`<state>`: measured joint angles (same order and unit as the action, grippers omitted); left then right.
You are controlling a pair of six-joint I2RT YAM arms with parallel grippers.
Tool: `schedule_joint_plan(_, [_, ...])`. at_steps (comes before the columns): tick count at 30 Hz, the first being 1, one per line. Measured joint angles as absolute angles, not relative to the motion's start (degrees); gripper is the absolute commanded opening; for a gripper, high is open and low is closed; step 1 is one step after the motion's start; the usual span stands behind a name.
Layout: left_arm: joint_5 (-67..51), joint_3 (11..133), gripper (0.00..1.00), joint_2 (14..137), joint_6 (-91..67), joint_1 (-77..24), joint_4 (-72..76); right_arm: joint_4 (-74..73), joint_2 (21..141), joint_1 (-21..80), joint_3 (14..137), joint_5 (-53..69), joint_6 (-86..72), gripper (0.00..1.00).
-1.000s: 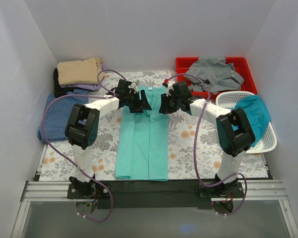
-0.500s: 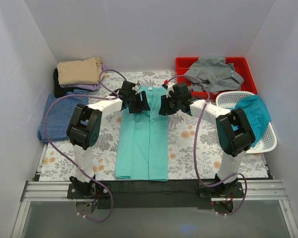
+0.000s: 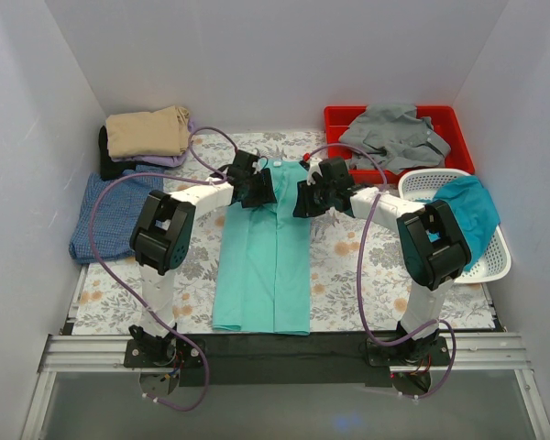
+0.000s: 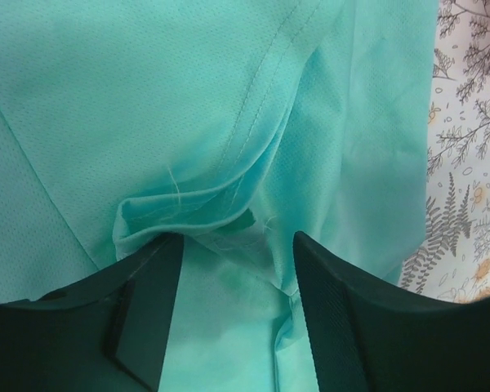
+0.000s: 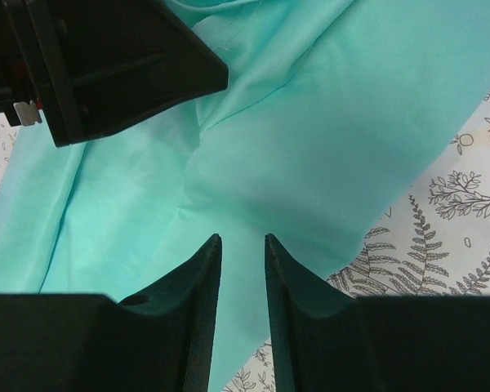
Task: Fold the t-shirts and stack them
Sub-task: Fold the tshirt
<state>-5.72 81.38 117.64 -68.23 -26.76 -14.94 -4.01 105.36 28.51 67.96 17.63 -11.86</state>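
The mint green t-shirt point(image 3: 263, 266) lies folded into a long narrow strip down the middle of the table. Both grippers are over its far, collar end. My left gripper point(image 3: 259, 190) is open, with a puckered fold of the mint shirt point(image 4: 229, 122) just ahead of its fingertips point(image 4: 167, 245). My right gripper point(image 3: 304, 197) hovers low over the shirt's right edge point(image 5: 327, 147). Its jaws stand a narrow gap apart with flat cloth showing between them, so nothing is pinched. The left gripper's black body shows in the right wrist view point(image 5: 106, 65).
A tan t-shirt point(image 3: 147, 133) tops a pile at the back left, and a blue t-shirt point(image 3: 105, 215) lies in front of it. A grey t-shirt point(image 3: 390, 128) is in the red bin point(image 3: 344, 117). A teal t-shirt point(image 3: 467, 206) hangs over the white basket point(image 3: 495, 261).
My left gripper has moved a little lower over the shirt's collar end. My right gripper has barely shifted.
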Motion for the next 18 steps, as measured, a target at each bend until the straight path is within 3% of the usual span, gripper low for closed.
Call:
schedule_joint_plan(4, [-3.92,81.52,0.43,117.64,-68.45,-27.16,-14.85,-3.92,105.36,28.62,67.68,17.93,-12.01,0.33])
schedule_joint_plan(9, [-2.55,81.52,0.08,117.64,-68.62,-27.22,-14.96,-3.53,105.36,28.67,67.68,18.17,-12.12,0.33])
schedule_joint_plan(12, [-2.28,81.52,0.0,117.64,-68.47,-27.24,-14.94,-3.18,105.36,28.69,67.68,18.2,-12.19,0.32])
schedule_joint_plan(18, [-2.31,81.17,0.0,117.27,-68.38,-27.22,-14.98,-2.92,105.36,28.91,67.57,18.17,-12.25,0.32])
